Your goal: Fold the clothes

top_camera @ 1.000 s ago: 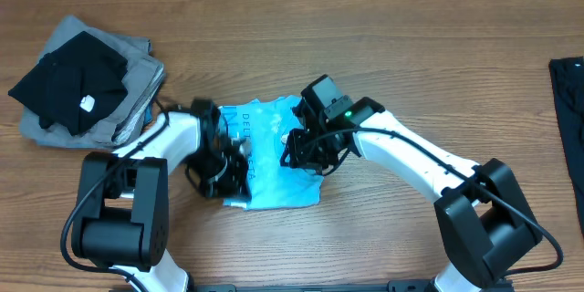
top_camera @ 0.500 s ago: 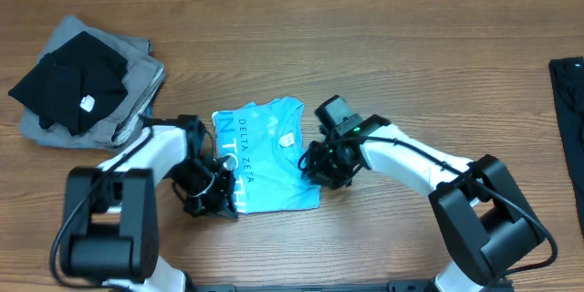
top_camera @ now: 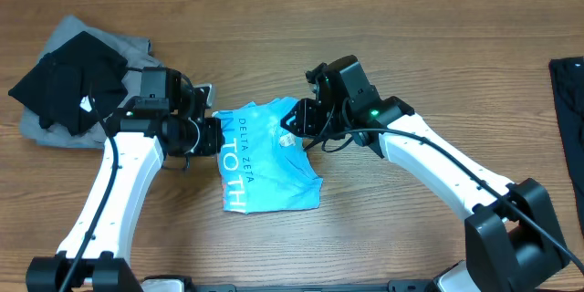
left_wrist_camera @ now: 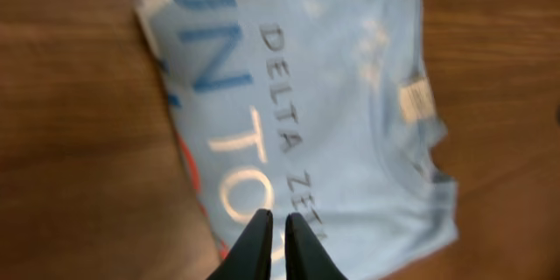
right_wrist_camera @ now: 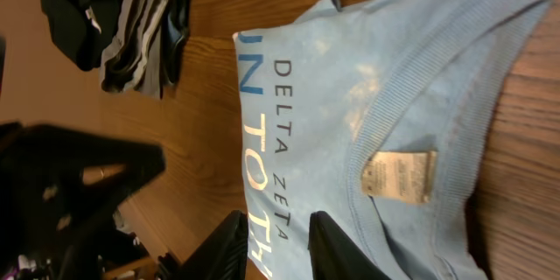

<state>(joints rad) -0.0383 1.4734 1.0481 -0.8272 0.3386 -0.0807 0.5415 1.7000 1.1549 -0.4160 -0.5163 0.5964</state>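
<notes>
I see a wooden table (top_camera: 365,27) carrying a folded sky-blue T-shirt (top_camera: 269,169) that lies flat near its middle, a pile (top_camera: 73,82) of grey and black clothes off at the far left, and a black garment (top_camera: 570,100) at the right edge, cut off from my view.

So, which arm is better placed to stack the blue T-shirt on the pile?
Likely left: the left tool sits between the folded sky-blue T-shirt and the black-and-grey clothes pile; the right tool is beyond the shirt.
</notes>
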